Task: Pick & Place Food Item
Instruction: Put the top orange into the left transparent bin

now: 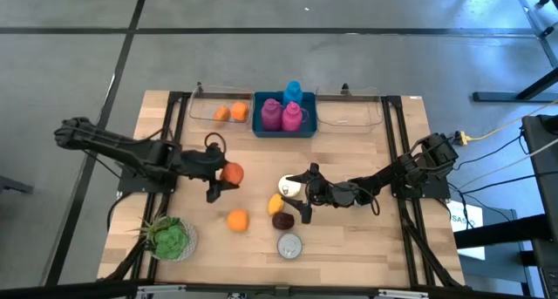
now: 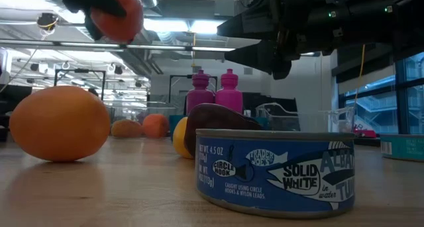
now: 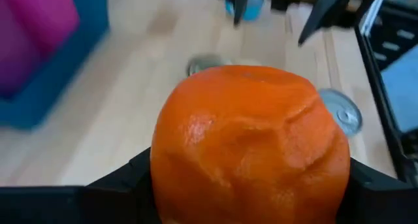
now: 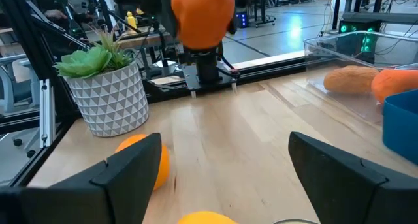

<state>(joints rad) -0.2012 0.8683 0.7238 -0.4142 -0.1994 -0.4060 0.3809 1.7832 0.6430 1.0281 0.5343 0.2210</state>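
Note:
My left gripper (image 1: 225, 179) is shut on an orange fruit (image 1: 232, 173), which fills the left wrist view (image 3: 248, 145) and shows high up in the low view (image 2: 116, 15). My right gripper (image 1: 307, 194) hangs open over the table's middle; its fingers (image 4: 130, 168) stand wide apart and hold nothing. Below it a yellow fruit (image 1: 275, 203) and a dark fruit (image 1: 282, 220) rest on the table. A second orange (image 1: 237, 219) and a tuna can (image 1: 289, 245) sit nearer the table's near edge. My left gripper pinches the orange fruit between its two fingers, one on each side of the fruit's lower half (image 3: 163, 185). The fingers (image 3: 117, 181) reach in at a downward slant from the table's left. The fruit is lifted clear of the table.
A blue bin (image 1: 283, 129) with pink bottles stands at the far edge, between two clear trays; the left tray (image 1: 209, 114) holds orange fruit. A potted plant (image 1: 170, 238) stands at the near left corner. Bare wood lies between the grippers and the trays.

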